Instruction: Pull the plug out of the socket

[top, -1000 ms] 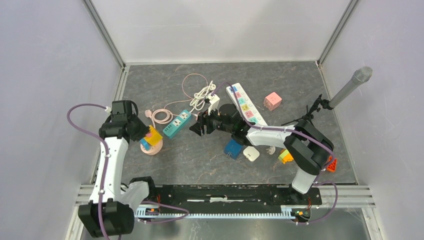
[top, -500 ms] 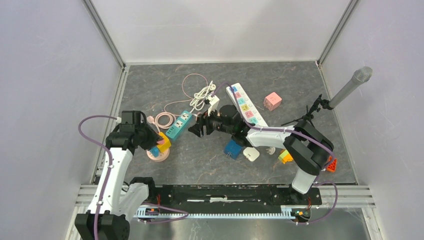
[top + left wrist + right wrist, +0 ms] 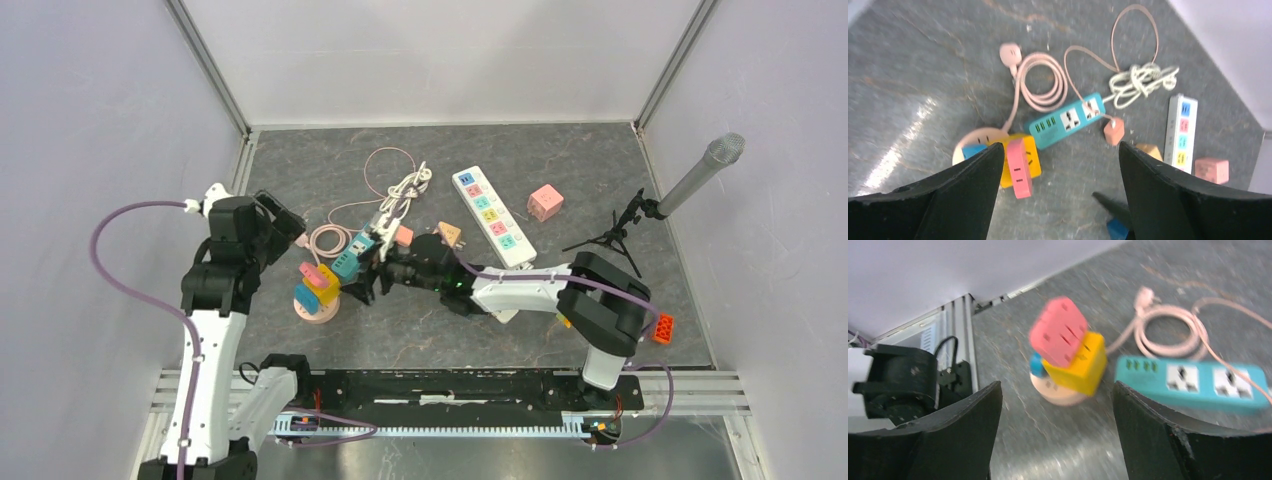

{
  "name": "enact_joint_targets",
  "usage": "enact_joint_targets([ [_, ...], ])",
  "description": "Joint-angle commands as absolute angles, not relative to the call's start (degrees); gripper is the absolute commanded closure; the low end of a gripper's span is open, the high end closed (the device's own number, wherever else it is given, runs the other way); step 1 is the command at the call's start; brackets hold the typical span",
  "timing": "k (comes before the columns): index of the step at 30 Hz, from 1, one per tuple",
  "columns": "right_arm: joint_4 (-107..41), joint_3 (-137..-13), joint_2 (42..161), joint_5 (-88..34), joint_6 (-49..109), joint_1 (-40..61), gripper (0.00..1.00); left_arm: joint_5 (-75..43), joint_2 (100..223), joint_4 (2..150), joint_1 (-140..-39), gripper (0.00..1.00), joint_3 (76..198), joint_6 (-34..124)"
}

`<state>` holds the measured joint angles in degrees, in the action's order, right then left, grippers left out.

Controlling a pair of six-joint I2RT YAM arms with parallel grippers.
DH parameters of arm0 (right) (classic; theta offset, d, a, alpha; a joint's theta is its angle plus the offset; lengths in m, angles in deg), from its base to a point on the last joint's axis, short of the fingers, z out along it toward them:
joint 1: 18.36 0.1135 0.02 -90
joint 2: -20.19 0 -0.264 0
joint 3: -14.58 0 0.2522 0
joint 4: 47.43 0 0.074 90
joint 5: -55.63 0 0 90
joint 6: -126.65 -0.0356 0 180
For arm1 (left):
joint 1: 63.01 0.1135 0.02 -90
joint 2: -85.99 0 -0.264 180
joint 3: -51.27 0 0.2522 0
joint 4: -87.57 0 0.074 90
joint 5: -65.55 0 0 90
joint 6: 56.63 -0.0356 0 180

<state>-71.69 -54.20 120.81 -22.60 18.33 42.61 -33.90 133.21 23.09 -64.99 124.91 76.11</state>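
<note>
Right wrist view puts the job straight ahead of my right gripper: a round socket base on the table, with a blue piece and a yellow cube plugged into it and a pink plug block seated on the cube, the whole stack leaning. It stands at the near left of the floor, with the teal power strip just beyond it and the coiled pink cord farther back.

I judge all of this to be light, rigid moulded plastic with smooth faces that could slip under the pads. The pins probably hold by friction, so the little base would likely lift along with the plug unless something pins it down. I would pinch the pink block across its two flat sides and pull straight along the pins, not twist it.

My right jaws are spread wide, one finger on each side of the stack as the camera sees it. They hold nothing, and I cannot tell whether either tip touches anything. Top external view has that gripper well above the table, to the right of the stack. The left gripper hangs higher, also spread wide and empty, looking down over the stack and the strip.
</note>
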Motion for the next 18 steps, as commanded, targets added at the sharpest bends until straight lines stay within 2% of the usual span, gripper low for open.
enact_joint_targets([
  [1,-70.6,-64.66,125.47,-27.87,29.29,48.35,0.15,-43.55,131.96,23.18,-65.03,0.09,129.11,71.9],
  [6,-64.28,-75.5,132.86,-33.94,33.49,50.97,0.15,-45.57,131.13,21.46,-65.02,0.09,129.89,71.6],
  [13,-60.65,-81.28,138.97,-36.16,33.26,50.99,0.22,-48.15,129.01,21.32,-65.0,0.08,130.0,71.43],
  [15,-58.72,-82.91,140.61,-35.52,33.19,50.99,0.26,-48.26,129.27,21.33,-65.01,0.08,129.81,71.63],
  [18,-55.93,-84.99,142.33,-35.95,32.55,50.99,0.45,-47.4,130.54,21.29,-64.99,0.08,129.88,71.66],
])
